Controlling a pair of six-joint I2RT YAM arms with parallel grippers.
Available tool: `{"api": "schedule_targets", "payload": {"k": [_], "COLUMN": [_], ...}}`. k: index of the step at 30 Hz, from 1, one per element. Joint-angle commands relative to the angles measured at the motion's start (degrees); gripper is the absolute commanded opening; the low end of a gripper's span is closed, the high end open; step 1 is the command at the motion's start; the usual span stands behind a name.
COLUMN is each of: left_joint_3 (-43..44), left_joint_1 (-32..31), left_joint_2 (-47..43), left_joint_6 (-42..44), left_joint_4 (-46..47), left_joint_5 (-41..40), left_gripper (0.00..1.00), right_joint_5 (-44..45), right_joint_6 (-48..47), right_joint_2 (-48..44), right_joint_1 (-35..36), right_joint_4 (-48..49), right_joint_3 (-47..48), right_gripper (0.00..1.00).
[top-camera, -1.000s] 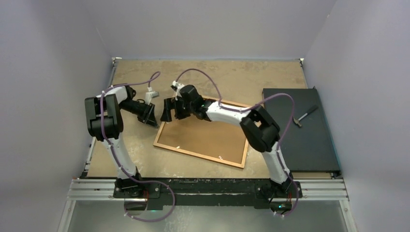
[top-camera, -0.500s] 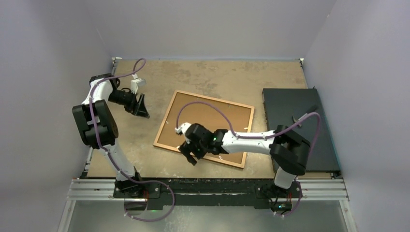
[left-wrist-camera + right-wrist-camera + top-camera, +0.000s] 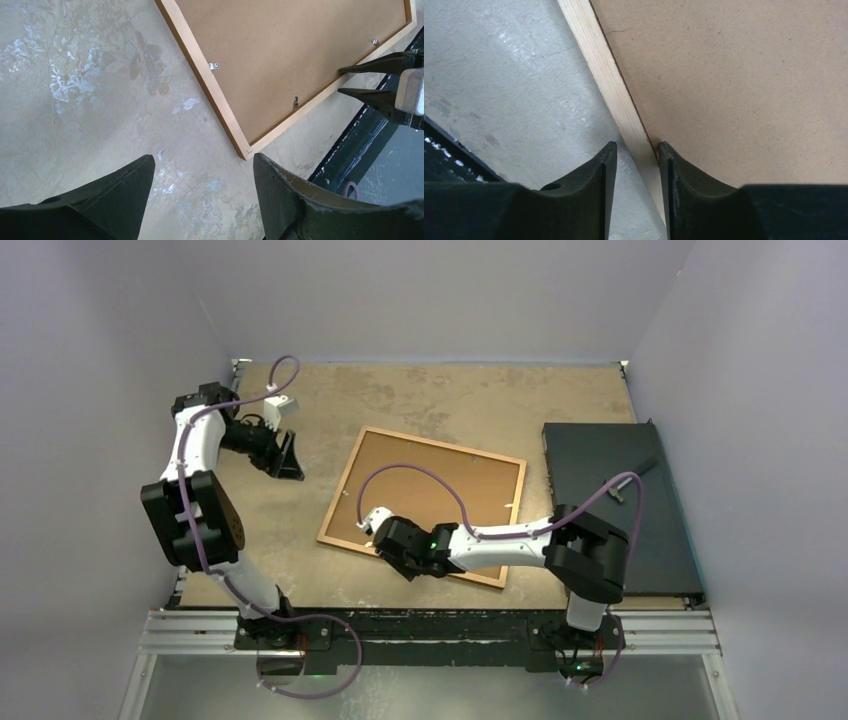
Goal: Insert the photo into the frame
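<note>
The frame [image 3: 445,444] lies face down in the middle of the table, with a plain brown backing board [image 3: 430,495] filling it. The photo is hidden. My right gripper [image 3: 398,562] is down at the frame's near rail, about midway along it. In the right wrist view its jaws [image 3: 636,147] are narrowed and straddle the pale rail [image 3: 596,55]: one finger is at the board's edge, and a sliver of table shows beside the other. My left gripper [image 3: 292,458] hangs open and empty over bare table, left of the frame [image 3: 212,95].
A black rectangular slab [image 3: 610,510] lies at the right side with a small hammer-like tool [image 3: 630,480] on it. Small metal clips [image 3: 214,65] sit along the frame's inner edge. The black base rail [image 3: 430,620] runs just near of the frame.
My right arm swung from the frame's far left corner to its near rail, and its jaws narrowed. My left gripper opened and drew back to the far left.
</note>
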Motion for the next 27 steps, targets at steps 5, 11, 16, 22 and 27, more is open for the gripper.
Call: {"api": "schedule_targets", "payload": {"k": [5, 11, 16, 22, 27], "left_joint_3": [-5.26, -17.72, -20.51, -28.96, -37.32], "left_joint_1": [0.19, 0.17, 0.08, -0.45, -5.09], "left_joint_2": [-7.42, -19.98, -28.18, -38.32, -48.95], "left_joint_6": [4.65, 27.32, 40.98, 53.33, 56.64], "left_joint_4": [3.32, 4.16, -0.15, 5.18, 21.12], "left_joint_5": [5.38, 9.25, 12.39, 11.71, 7.20], "left_gripper": [0.71, 0.75, 0.78, 0.78, 0.77], "right_joint_5": [4.64, 1.25, -10.24, -19.33, -25.10], "right_joint_6": [0.68, -1.58, -2.16, -2.07, -1.31], "right_joint_2": [2.18, 0.40, -1.56, -1.07, 0.10], "right_joint_1": [1.01, -1.12, -6.52, -9.62, -10.43], "right_joint_4": [-0.01, -1.38, -0.03, -1.22, -4.10], "right_joint_3": [1.31, 10.51, 16.20, 21.47, 28.87], "right_gripper": [0.15, 0.00, 0.00, 0.00, 0.00]}}
